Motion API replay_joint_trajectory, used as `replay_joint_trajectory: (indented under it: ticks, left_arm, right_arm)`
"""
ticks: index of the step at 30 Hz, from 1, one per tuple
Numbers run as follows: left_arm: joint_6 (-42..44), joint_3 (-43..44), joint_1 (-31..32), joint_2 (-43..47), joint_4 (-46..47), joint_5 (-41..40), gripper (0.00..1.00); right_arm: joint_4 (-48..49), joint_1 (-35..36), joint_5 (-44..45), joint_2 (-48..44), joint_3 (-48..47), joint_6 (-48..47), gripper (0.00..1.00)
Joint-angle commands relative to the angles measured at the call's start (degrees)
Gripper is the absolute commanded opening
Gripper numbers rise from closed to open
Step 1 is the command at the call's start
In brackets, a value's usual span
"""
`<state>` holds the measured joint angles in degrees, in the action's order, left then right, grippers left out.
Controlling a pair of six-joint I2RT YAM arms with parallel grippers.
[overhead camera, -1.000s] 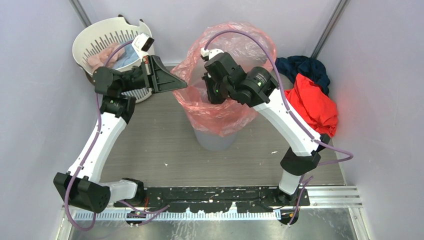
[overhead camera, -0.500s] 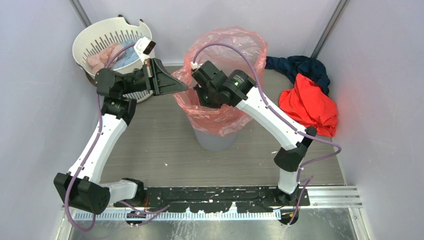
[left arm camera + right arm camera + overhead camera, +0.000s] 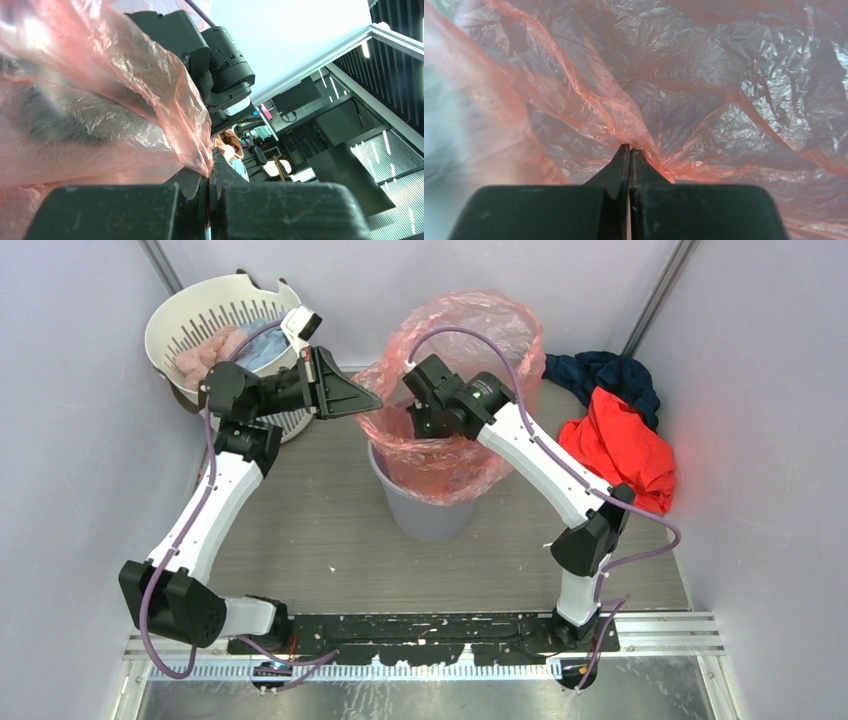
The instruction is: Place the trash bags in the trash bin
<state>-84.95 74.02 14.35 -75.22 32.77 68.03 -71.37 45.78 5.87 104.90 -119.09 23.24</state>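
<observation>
The trash bag (image 3: 470, 325), a crinkly translucent red-pink film, stands billowed over the grey trash bin (image 3: 420, 515) and drapes down its front. My left gripper (image 3: 375, 400) is at the bag's left rim, shut on a corner of film; in the left wrist view that film (image 3: 125, 100) runs into the closed tips of the gripper (image 3: 209, 167). My right gripper (image 3: 425, 425) points down inside the bag. In the right wrist view it (image 3: 629, 149) is shut, with folds of the bag (image 3: 704, 100) gathering at its tips.
A white slotted laundry basket (image 3: 190, 320) with pale pink and blue cloth stands at back left, just behind the left arm. A red-orange garment (image 3: 625, 450) and a dark blue one (image 3: 605, 375) lie at right. Walls close in on both sides.
The left gripper has moved slightly down with the bag's corner. The right arm's wrist has swung inside the bag, and more of the bin's left rim shows.
</observation>
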Motion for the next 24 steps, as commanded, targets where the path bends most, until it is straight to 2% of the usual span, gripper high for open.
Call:
replay_joint_trajectory:
  ticks: [1, 24]
  left_arm:
    - [1.01, 3.13, -0.03, 0.11, 2.15, -0.43, 0.00]
    - [1.62, 1.97, -0.02, 2.27, 1.07, -0.61, 0.00]
  right_arm:
    - [4.30, -1.67, -1.60, -0.79, 0.72, -0.97, 0.01]
    - [17.99, -2.41, -11.76, 4.05, 3.24, -0.20, 0.01]
